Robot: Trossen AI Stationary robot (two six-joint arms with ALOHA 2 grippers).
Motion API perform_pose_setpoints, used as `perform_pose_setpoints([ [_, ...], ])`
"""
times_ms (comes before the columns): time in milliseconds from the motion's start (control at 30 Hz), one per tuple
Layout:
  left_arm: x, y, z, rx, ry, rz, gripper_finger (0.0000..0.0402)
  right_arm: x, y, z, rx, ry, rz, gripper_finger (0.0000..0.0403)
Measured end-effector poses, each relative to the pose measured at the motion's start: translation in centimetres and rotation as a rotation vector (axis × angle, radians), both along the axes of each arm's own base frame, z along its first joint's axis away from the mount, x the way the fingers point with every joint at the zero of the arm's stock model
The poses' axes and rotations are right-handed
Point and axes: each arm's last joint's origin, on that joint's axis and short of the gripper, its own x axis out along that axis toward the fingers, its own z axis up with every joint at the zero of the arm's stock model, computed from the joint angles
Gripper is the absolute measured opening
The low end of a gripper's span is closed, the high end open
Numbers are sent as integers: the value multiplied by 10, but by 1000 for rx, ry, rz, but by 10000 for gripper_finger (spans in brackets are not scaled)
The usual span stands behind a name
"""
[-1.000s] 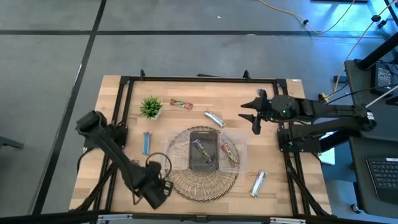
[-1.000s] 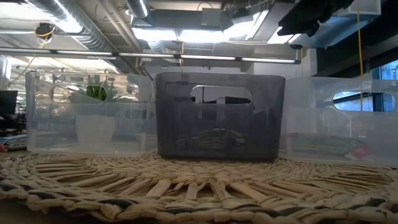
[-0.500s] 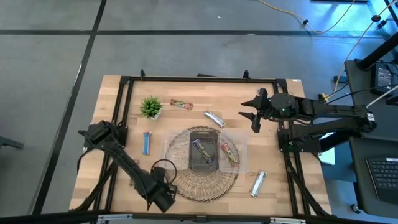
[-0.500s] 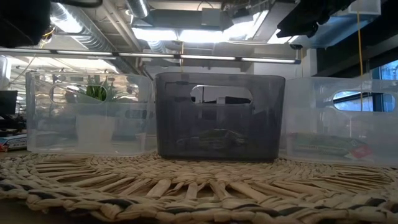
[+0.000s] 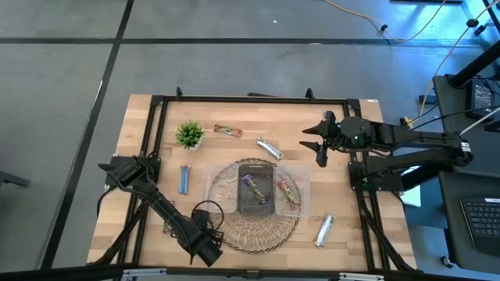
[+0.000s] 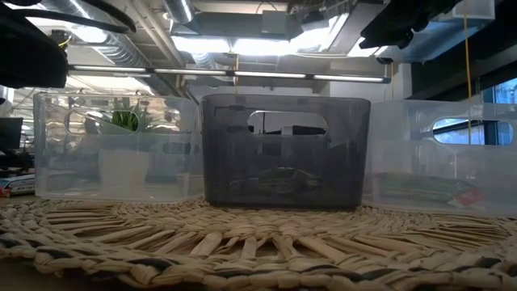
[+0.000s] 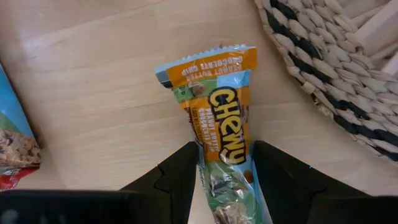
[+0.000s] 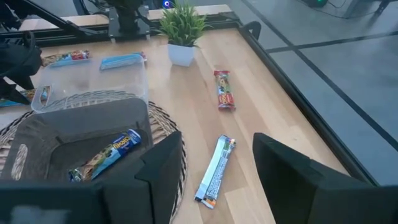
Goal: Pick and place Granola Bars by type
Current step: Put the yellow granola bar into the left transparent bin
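My left gripper [image 5: 205, 248] is low at the table's near edge, just left of the woven mat, part open around an orange-and-green granola bar [image 7: 217, 118]. My right gripper [image 5: 316, 145] hovers open over the table's far right part, touching nothing. Loose bars lie flat on the wood: a blue one [image 5: 183, 179], a red-brown one [image 5: 228, 131], a silver one [image 5: 269, 148] and another silver one [image 5: 324, 230]. A dark purple bar [image 5: 254, 190] lies in the tray's dark middle compartment and a reddish one [image 5: 287, 193] in its right compartment. My left gripper has the orange-and-green bar between its two open fingers [image 7: 180, 177], across the bar's width, partway along its length [image 7: 225, 177]. The fingers come from above, pointing down. The bar's far end [image 7: 208, 65] lies flat on the wood.
The clear compartment tray [image 5: 215, 183] stands on the round woven mat [image 5: 258, 230]. A small potted plant [image 5: 190, 134] stands at the far left. Another wrapped bar [image 7: 15, 146] lies close beside my left gripper. A black frame [image 5: 250, 100] runs along the table's edges.
My left arm has folded lower, and its gripper has come down close to the table. Its dark bulk has come into the top left of the low view. The bars and the tray have stayed put.
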Motion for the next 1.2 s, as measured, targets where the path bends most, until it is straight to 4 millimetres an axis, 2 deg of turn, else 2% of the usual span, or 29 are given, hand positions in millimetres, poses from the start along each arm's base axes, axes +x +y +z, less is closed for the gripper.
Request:
perform_pose_setpoints([
  [233, 0, 0, 0, -2, 2, -39, 148, 0, 0, 0, 0, 1, 0, 200],
  [733, -2, 0, 5, -39, 5, -29, 76, 0, 0, 0, 0, 1, 1, 200],
  [967, -12, 0, 47, -102, -103, -10, 74, 0, 0, 0, 0, 1, 1, 200],
  [1100, -21, 6, 79, -87, -249, 18, 73, 0, 0, 0, 0, 1, 1, 200],
  [1200, -22, 18, 101, 3, -425, 47, 73, 0, 0, 0, 0, 1, 0, 200],
])
